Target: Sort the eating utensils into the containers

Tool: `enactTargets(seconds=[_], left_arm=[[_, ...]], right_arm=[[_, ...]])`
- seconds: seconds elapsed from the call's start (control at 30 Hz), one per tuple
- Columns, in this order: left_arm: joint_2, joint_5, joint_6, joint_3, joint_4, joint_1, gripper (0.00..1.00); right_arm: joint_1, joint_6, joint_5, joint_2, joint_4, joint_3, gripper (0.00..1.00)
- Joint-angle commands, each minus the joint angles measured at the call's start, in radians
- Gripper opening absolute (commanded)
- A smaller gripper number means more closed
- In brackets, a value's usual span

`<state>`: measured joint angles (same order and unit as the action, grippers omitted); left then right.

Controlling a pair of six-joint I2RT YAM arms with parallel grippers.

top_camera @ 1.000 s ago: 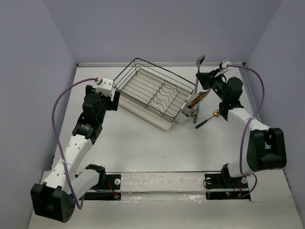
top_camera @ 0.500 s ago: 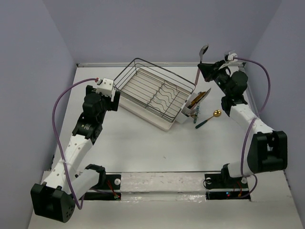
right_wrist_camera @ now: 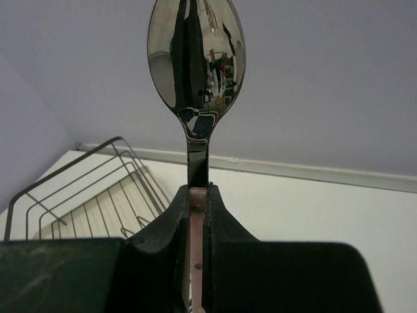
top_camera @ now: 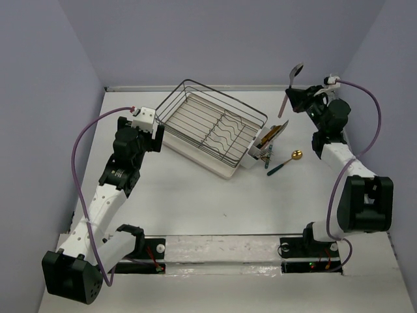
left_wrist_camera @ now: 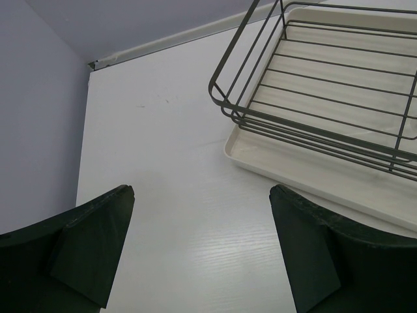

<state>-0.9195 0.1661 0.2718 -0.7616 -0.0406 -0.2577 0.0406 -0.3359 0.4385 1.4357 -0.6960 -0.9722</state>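
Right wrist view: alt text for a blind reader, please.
A spoon stands upright, bowl up, its pink handle clamped between the dark jaws at bottom centre. Behind, lower left, a wire dish rack sits on the white table.

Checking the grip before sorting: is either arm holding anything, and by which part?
Right jaws clamp the pink-handled spoon by its handle's upper end; left jaws hold nothing.

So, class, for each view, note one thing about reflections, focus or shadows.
Right wrist view: the spoon bowl shows sharp, warped reflections. Left wrist view: the near fingers look dark, the rack crisp. Top view: even light, faint shadows.
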Motion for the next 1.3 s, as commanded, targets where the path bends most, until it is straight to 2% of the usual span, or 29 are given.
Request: enactTargets(seconds=[0.0, 0.1, 0.6, 1.03, 1.27], left_arm=[[0.015, -0.002, 0.006, -0.033, -0.03, 0.006, 0.99], [0.011, -0.005, 0.006, -0.038, -0.028, 0.006, 0.99], [-0.008, -0.019, -0.002, -0.051, -0.022, 0.006, 0.99], [-0.03, -0.031, -0.009, -0.096, 0.002, 0.005, 0.99], [-0.03, -0.033, -0.009, -0.108, 0.011, 0.006, 0.99]], right_arm=[[0.007, -0.058, 0.1, 0.052, -0.163, 0.061, 0.0], [0.007, -0.081, 0.098, 0.049, -0.237, 0.104, 0.0], [0.007, -0.11, 0.215, 0.068, -0.344, 0.217, 0.0], [0.007, -0.213, 0.215, 0.201, -0.692, 0.262, 0.0], [0.007, -0.111, 0.218, 0.17, -0.631, 0.273, 0.0]])
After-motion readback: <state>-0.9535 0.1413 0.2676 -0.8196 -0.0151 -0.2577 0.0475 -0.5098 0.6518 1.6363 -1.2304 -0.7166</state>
